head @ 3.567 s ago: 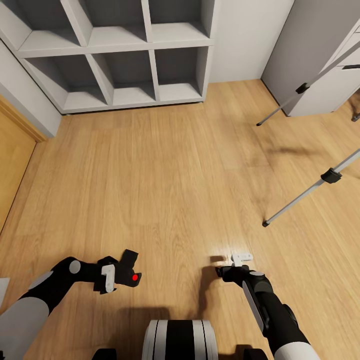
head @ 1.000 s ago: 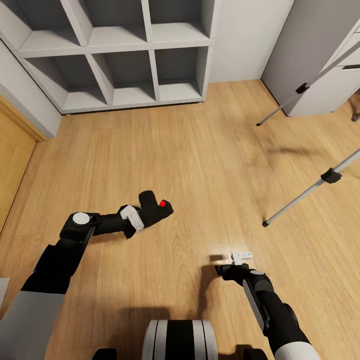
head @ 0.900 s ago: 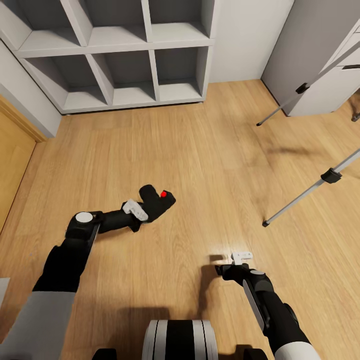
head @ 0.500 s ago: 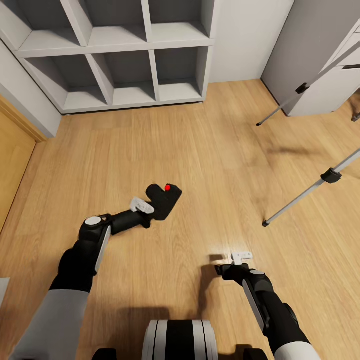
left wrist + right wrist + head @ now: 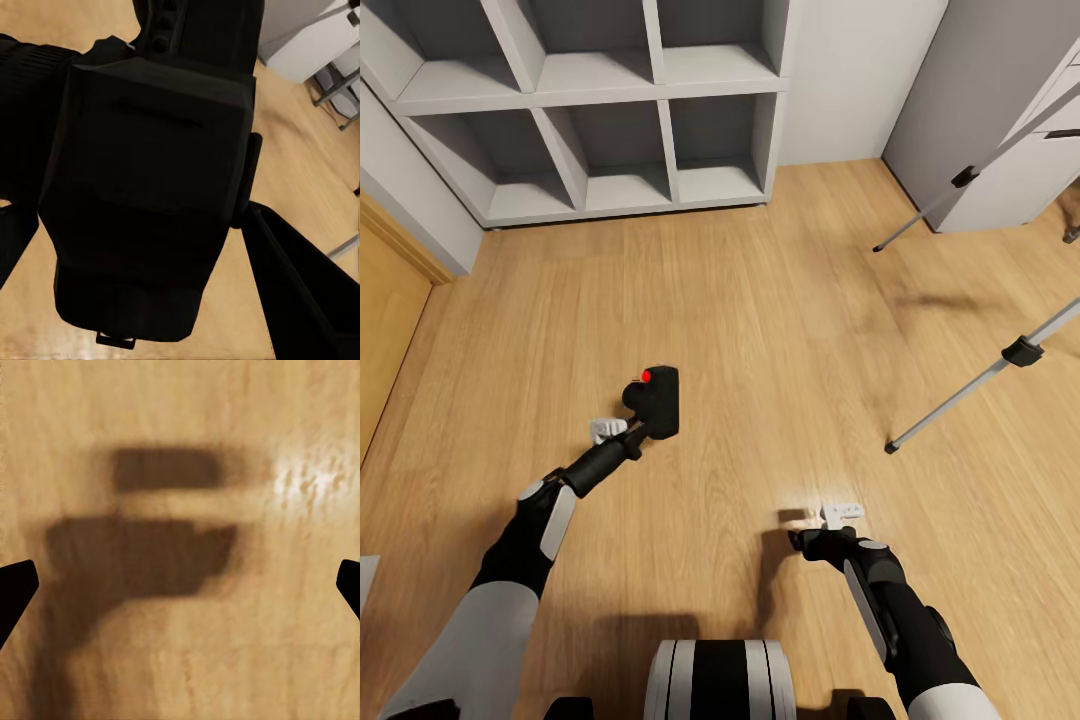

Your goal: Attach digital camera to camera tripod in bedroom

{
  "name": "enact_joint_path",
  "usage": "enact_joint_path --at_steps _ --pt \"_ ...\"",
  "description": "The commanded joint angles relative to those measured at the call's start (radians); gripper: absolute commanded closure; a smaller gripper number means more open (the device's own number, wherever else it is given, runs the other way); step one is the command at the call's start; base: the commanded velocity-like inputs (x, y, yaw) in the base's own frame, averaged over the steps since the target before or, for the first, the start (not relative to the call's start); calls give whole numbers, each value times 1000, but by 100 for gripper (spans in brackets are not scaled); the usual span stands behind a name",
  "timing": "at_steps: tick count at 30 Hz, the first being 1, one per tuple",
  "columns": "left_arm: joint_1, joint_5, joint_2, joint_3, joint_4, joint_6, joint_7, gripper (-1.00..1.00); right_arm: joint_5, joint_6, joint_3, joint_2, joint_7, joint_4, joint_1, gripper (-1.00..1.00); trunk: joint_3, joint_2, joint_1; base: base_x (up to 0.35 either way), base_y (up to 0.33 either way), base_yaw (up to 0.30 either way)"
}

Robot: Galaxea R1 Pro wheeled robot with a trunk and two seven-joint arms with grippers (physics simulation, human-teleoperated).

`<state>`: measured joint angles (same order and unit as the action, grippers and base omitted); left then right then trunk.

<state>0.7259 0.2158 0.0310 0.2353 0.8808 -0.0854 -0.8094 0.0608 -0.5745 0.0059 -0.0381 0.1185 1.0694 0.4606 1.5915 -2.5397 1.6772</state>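
I am holding the digital camera (image 5: 653, 400) in my left claw (image 5: 628, 425), clamped on it, out in front of me over the wood floor (image 5: 760, 330); its red button (image 5: 646, 376) is facing up. In my left wrist view the digital camera (image 5: 150, 195) is sitting between my fingers (image 5: 300, 292). My right claw (image 5: 830, 525) is hanging low over the floor with its fingertips (image 5: 15, 589) spread wide and nothing between them. The camera tripod (image 5: 985, 375) is standing well apart to my right, two silver legs planted on the floor. The grey cubby shelves (image 5: 630, 110) ahead are showing bare compartments. A wooden door (image 5: 385, 330) is edging the left side, and open floor is lying between me and the tripod.
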Motion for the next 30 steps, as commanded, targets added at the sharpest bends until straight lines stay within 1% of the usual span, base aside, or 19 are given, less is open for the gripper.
enact_joint_path --at_steps 1,3,6,7,9,10,12,13,15,16,18,19,22,23,25,26,27,28,30 --pt "0 12 2 6 -9 -13 -6 100 7 -5 0 0 6 1 0 -100 1 0 0 0 0 0" --pt "1 22 7 12 -31 -25 -4 100 6 -5 1 0 6 2 0 -100 1 0 0 0 0 0" --pt "1 46 22 21 -53 -53 18 100 5 -6 1 -1 8 3 0 -100 1 0 0 0 0 0" --pt "1 67 30 21 -57 -74 46 100 5 -7 1 -1 14 4 0 -100 1 0 0 0 0 0" --pt "1 91 36 22 -59 -97 80 100 5 -9 0 -1 22 4 0 -100 1 0 0 0 0 0" --pt "1 113 42 22 -58 -112 116 100 5 -11 0 -2 34 5 0 -100 1 0 0 0 0 0" --pt "1 133 48 24 -59 -116 146 100 5 -13 -1 -2 46 9 0 -100 1 0 0 0 0 0" --pt "1 155 59 27 -63 -111 171 100 5 -15 -2 -2 57 18 0 -100 1 0 0 0 0 0" --pt "1 179 71 26 -72 -106 194 100 5 -16 -2 -2 65 30 0 -100 1 0 0 0 0 0" --pt "1 200 81 23 -81 -106 217 100 5 -17 -2 -2 70 44 0 -100 1 0 0 0 0 0" --pt "1 214 90 20 -86 -113 243 100 5 -18 -3 -2 74 58 0 -100 1 0 0 0 0 0" --pt "1 221 99 15 -87 -129 273 100 5 -19 -4 -2 76 71 0 -100 1 0 0 0 0 0" --pt "1 227 110 5 -84 -157 332 100 6 -22 -5 -2 77 97 0 -100 1 0 0 0 0 0" --pt "1 230 114 1 -81 -171 385 100 6 -29 -7 -2 78 122 0 -100 1 0 0 0 0 0" --pt "1 234 116 -3 -78 -181 444 100 5 -42 -7 -2 79 149 0 -100 1 0 0 0 0 0" --pt "0 236 119 -6 -77 -188 505 100 6 -61 -8 -2 79 174 0 -100 1 0 0 0 0 0" --pt "0 244 131 -9 -83 -197 669 100 5 -141 -12 -3 79 238 0 -100 1 0 0 0 0 0" --pt "0 246 135 -10 -85 -197 691 100 5 -152 -12 -3 79 246 0 -100 1 0 0 0 0 0" --pt "0 250 143 -10 -105 -199 764 100 4 -183 -12 -3 79 269 0 -100 1 0 0 0 0 0"
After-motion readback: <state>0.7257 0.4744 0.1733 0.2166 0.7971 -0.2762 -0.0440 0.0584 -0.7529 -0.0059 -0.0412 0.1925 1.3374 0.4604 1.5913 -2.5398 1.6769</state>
